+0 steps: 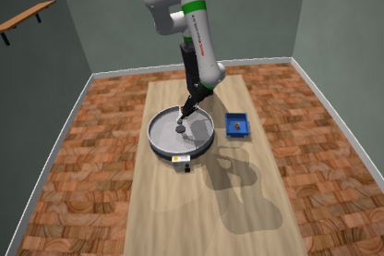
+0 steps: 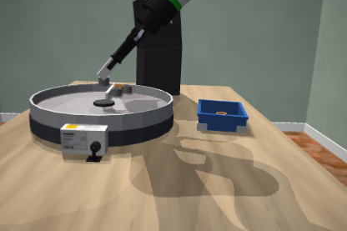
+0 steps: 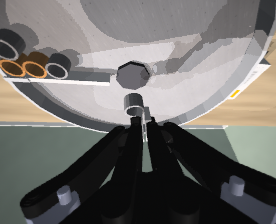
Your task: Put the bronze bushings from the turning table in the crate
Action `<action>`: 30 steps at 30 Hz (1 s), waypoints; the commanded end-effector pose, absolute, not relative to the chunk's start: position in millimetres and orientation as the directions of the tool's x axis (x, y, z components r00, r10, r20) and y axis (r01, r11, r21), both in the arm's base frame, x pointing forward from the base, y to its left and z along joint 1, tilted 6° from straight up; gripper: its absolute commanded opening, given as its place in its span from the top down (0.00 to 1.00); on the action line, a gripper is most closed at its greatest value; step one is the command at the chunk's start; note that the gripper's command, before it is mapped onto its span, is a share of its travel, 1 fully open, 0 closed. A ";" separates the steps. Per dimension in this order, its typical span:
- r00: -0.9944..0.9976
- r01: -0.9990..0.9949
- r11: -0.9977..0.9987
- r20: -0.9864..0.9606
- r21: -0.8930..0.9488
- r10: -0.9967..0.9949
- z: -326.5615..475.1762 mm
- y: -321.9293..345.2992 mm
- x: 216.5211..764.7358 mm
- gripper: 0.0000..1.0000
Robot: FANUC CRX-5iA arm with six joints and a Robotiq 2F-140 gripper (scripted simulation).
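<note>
Pincer [image 3: 141, 120] nearly shut, its tips pinching the wall of a small grey steel ring [image 3: 134, 103], which hangs just above the turning table [image 1: 159, 145] near the dark hub [image 3: 133, 75]. That thin-wall grip looks chosen because the fingers can nip a rim where they could not span a whole ring. But this is a steel piece, the kind meant to stay put, so I'd judge it is due back on the plate, not in the crate. Out from the tips, at about ten o'clock in the wrist view, the rest sit bunched against a pale bar [image 3: 64, 81], which likely holds them together as the plate turns: two bronze rings [image 3: 11, 67] and [image 3: 34, 69] side by side and touching, one steel ring [image 3: 58, 67] just beside them, and a bigger dark one [image 3: 4, 45] behind. That makes two bronze and three grey on or over the table. At three o'clock of the table on the counter [image 1: 185, 217] stands the blue crate [image 1: 229, 130], holding one bronze ring [image 1: 236, 126]. One in, two to go.
</note>
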State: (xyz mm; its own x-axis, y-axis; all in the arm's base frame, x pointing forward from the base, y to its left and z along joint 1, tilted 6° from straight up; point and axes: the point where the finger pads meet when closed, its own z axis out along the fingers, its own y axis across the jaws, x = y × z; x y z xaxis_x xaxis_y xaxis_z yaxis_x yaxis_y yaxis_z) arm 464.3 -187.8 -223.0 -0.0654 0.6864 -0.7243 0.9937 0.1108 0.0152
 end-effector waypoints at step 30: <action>-0.065 0.994 0.111 -0.724 0.015 0.686 -248.5 -190.6 465.0 1.00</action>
